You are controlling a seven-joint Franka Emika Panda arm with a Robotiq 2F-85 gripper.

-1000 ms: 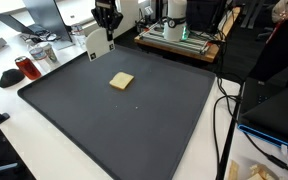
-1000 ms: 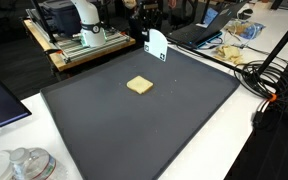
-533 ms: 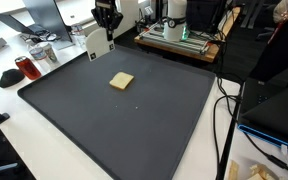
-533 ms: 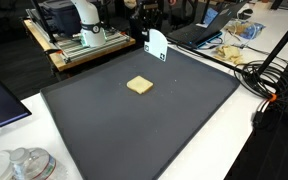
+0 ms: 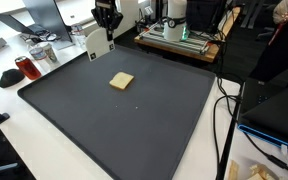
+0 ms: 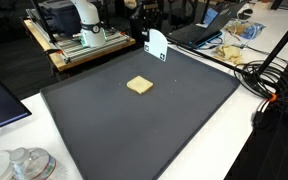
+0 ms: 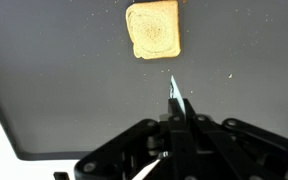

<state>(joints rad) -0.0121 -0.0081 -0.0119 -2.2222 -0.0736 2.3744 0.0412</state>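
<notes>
My gripper (image 5: pixel 106 28) hangs over the far edge of the black mat (image 5: pixel 134 125) and is shut on a thin white card (image 5: pixel 97 44), also seen in an exterior view (image 6: pixel 156 44). In the wrist view the card (image 7: pixel 175 93) shows edge-on, sticking out from between the closed fingers (image 7: pixel 181 120). A tan square piece (image 5: pixel 122 80) lies flat on the mat, a short way in front of the gripper and apart from it. It also shows in an exterior view (image 6: pixel 139 85) and at the top of the wrist view (image 7: pixel 152 30).
A wooden frame with a white machine (image 6: pixel 82 38) stands behind the mat. A red can (image 5: pixel 27 68) and clutter sit beside one mat edge. Cables (image 6: pixel 269 75) and snack packets (image 6: pixel 232 45) lie on the other side. A plastic bottle (image 6: pixel 26 165) stands near a corner.
</notes>
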